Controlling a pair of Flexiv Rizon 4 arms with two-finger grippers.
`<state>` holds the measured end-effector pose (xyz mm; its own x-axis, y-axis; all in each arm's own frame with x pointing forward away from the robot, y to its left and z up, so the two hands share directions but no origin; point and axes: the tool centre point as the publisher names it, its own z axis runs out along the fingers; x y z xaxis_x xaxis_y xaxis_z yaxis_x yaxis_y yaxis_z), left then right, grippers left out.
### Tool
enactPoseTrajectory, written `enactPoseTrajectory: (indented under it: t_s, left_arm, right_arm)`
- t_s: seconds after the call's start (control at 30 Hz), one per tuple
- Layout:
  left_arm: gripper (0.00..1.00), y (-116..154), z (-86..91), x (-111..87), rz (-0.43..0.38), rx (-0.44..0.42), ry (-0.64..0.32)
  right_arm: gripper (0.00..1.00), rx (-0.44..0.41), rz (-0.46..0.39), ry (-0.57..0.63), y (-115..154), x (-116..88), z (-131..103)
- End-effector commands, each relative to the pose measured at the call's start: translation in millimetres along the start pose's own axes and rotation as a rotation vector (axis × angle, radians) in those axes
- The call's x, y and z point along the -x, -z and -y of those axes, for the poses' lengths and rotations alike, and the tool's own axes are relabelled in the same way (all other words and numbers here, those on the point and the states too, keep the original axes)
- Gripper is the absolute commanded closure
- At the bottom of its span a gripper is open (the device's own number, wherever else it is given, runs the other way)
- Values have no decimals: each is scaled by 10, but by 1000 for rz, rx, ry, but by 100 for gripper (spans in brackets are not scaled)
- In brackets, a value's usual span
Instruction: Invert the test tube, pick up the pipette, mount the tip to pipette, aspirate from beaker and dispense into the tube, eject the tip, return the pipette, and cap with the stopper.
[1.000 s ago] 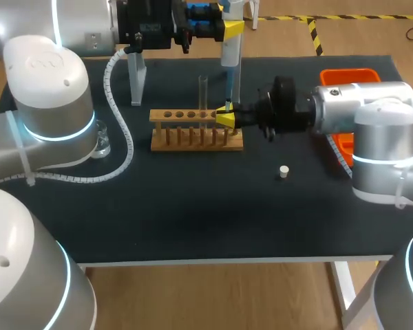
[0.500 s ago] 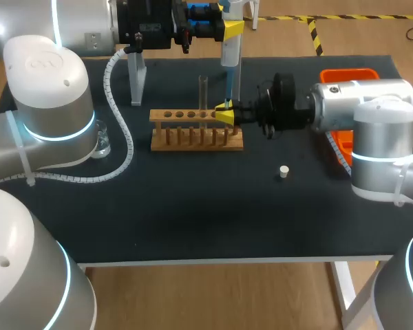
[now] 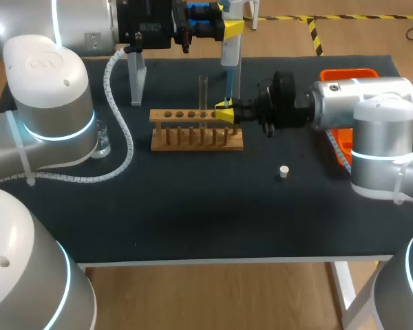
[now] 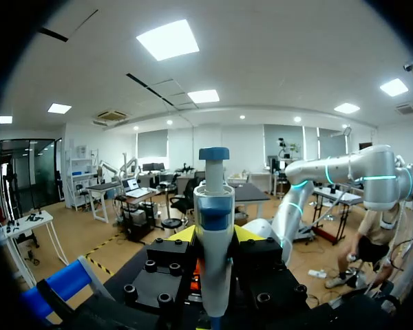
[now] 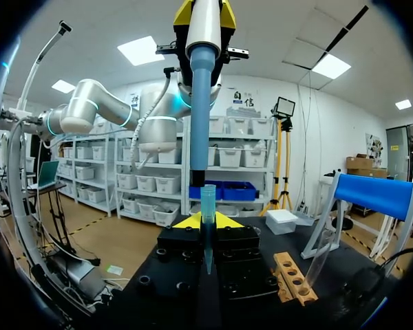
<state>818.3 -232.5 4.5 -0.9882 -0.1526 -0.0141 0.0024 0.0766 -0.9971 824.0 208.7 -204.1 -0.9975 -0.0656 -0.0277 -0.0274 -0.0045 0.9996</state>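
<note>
Near the table's middle, stopper: small white cylindrical stopper point(image 3: 283, 171) lies alone on the dark tabletop point(image 3: 193, 220), not yet used.
Rack: light wooden tube rack point(image 3: 196, 130) mid-table; clear glass test tube point(image 3: 203, 89) stands upright in it.
Right gripper point(image 3: 224, 112): fingers closed on the translucent blue pipette tip point(image 5: 207, 199), over the rack's right end.
Change: right gripper creeps up and back a touch within the last second; tip nears the nozzle, so mounting looks under way, not seated.
Left gripper point(image 3: 232, 27): far side, clamped on the grey-white pipette with blue plunger point(image 4: 214, 227), upright, shaft pointing down at the tip.

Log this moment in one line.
left gripper: shut on pipette | right gripper: shut on tip, beneath pipette | stopper: on table
</note>
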Motion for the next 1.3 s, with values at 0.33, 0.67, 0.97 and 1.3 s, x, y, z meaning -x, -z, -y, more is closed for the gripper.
enactPoseTrajectory:
  t_s: [0.33, 0.67, 0.97, 1.3]
  left_arm:
    - [100, 2, -3, 12, -4, 0, 0]
    - [100, 2, -3, 12, -4, 0, 0]
    - [100, 2, -3, 12, -4, 0, 0]
    - [100, 2, -3, 12, -4, 0, 0]
  right_arm:
    - [100, 7, 1, 6, 32, -35, -8]
    - [100, 3, -6, 10, 32, -56, -14]
    - [100, 2, -15, 17, 0, -56, -34]
    - [100, 5, -22, 20, -40, -46, -50]
